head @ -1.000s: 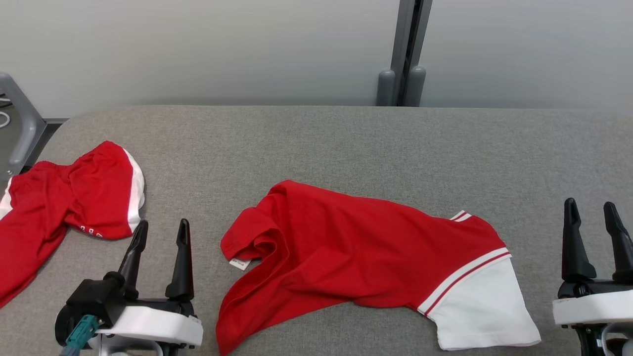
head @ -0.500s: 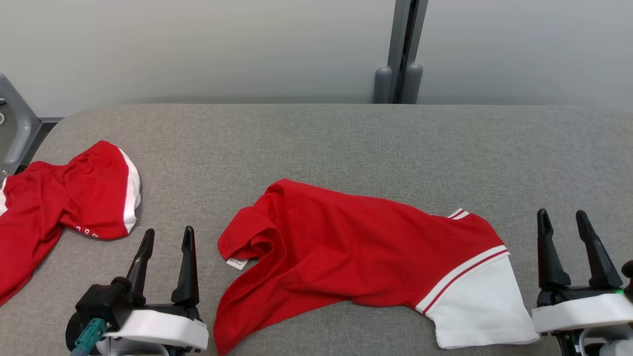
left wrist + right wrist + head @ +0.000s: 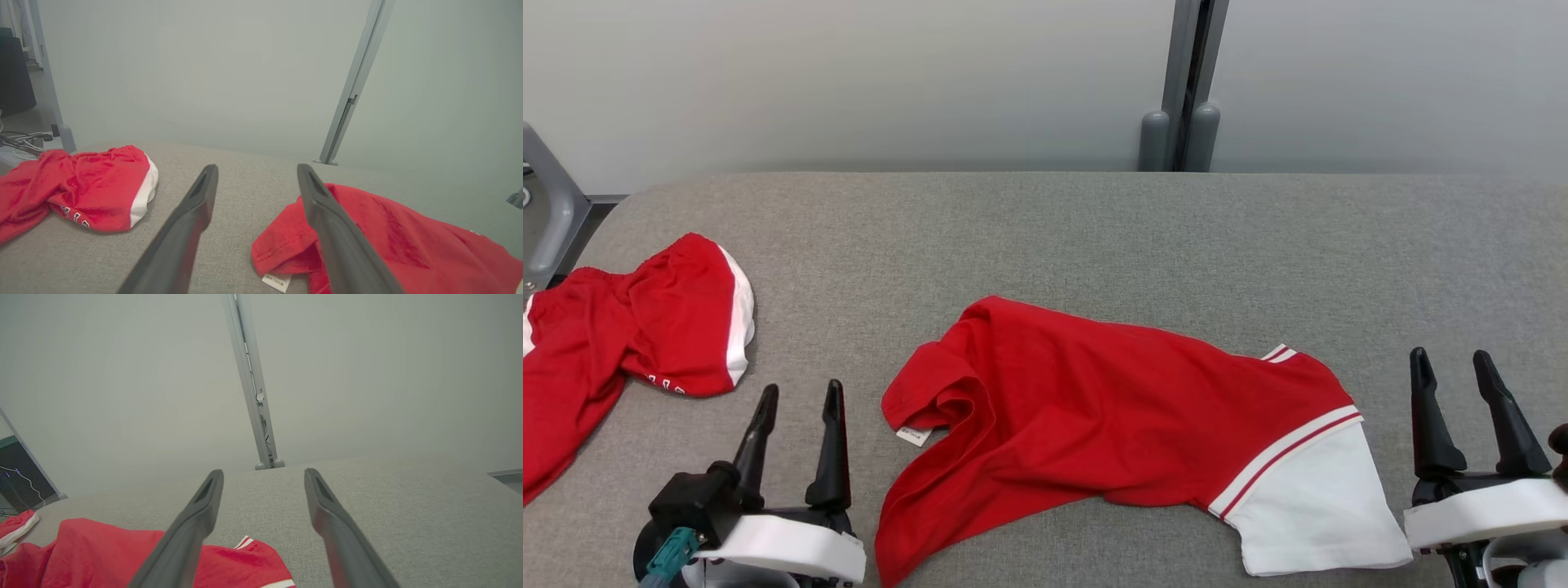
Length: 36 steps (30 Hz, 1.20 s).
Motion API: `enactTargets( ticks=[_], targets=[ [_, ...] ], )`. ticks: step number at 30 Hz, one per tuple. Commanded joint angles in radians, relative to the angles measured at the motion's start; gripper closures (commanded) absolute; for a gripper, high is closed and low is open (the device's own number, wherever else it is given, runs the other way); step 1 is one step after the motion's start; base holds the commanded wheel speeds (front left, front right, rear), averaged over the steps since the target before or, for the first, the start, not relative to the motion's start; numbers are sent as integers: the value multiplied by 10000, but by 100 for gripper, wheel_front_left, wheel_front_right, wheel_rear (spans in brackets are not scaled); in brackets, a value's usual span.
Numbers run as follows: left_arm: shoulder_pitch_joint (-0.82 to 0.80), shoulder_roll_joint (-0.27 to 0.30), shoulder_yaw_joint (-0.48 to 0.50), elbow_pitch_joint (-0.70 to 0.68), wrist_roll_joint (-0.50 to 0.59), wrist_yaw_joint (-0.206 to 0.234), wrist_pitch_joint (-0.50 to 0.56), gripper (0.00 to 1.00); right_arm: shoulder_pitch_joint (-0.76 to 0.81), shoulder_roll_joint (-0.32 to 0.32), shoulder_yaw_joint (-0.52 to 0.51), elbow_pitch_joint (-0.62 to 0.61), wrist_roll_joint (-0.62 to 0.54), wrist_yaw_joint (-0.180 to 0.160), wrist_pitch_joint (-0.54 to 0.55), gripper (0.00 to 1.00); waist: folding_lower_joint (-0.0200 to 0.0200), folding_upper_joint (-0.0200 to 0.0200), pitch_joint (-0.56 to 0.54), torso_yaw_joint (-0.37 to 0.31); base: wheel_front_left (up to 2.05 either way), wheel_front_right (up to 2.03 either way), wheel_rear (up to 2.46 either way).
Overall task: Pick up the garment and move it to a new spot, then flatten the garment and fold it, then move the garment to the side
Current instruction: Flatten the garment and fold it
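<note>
**Setting.** Pale grey partition wall [image 3: 849, 82] at the back, divided by an upright grey metal post [image 3: 1188, 73] with two rounded feet. In front of it is a broad table [image 3: 1094, 237] covered in grey woven fabric, rounded at its far left corner. A grey metal frame tube [image 3: 551, 204] stands off the table's left end.

**Item 1, the garment** [image 3: 1094, 416]. Red jersey shirt with white short sleeves.
- Lies rumpled near the table's front edge, about mid-width, between the two grippers.
- Plain red cloth faces up.
- One white sleeve [image 3: 1307, 506], bordered by red-and-white striped trim, lies spread at the robot's right end. A second scrap of the same trim shows at the far edge just above it.
- The left end is bunched and folded over, with a small white sewn-in label [image 3: 915, 436] showing at the fold.
- Nothing has hold of it.

**Item 2, shorts** [image 3: 629, 327]. Smaller, red, with a white side panel. Heaped at the table's left end, well apart from the garment, and running out of the head view on the left.

**Item 3, left gripper** [image 3: 800, 388]. Two long dark fingers on a white housing.
- Fingers spread wide and empty.
- Positioned over bare table between the shorts and the garment's bunched end.
- In the left wrist view one finger crosses in front of that end. It does not touch the cloth.

**Item 4, right gripper** [image 3: 1450, 355]. Same build.
- Fingers parted fully, with nothing between them.
- Positioned over bare fabric just beside the white sleeve, on its right.
</note>
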Motion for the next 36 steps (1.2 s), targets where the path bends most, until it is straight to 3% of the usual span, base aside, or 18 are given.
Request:
enactTargets(
  ticks=[1,11,16,19,27,36],
  targets=[
    [3,-14,-3,101,-60,-62,107,0,-19,-88,11,-29,174,7,75,0,0,-1,1,-5,0,0,0],
    [588,364,-383,285,-397,-523,1220,0,492,-1056,427,-315,1103,7,2261,0,0,-1,207,-93,0,0,0],
    [1256,629,-680,-1,-841,-793,2636,0,793,-1524,485,-637,1946,7,3700,0,0,-1,448,-76,0,0,0],
    [1587,877,-916,-218,-885,-730,3826,0,1023,-1680,379,-769,2229,7,4467,0,0,-1,529,-19,0,0,0],
    [1463,809,-1189,-706,-1187,-617,4839,0,1307,-1318,53,-582,2521,7,6542,0,0,-1,686,146,0,0,0],
    [1453,940,-1470,-478,-1249,-645,5554,0,1293,-847,-364,-349,2203,7,7430,0,0,-1,853,179,0,0,0]
  ],
)
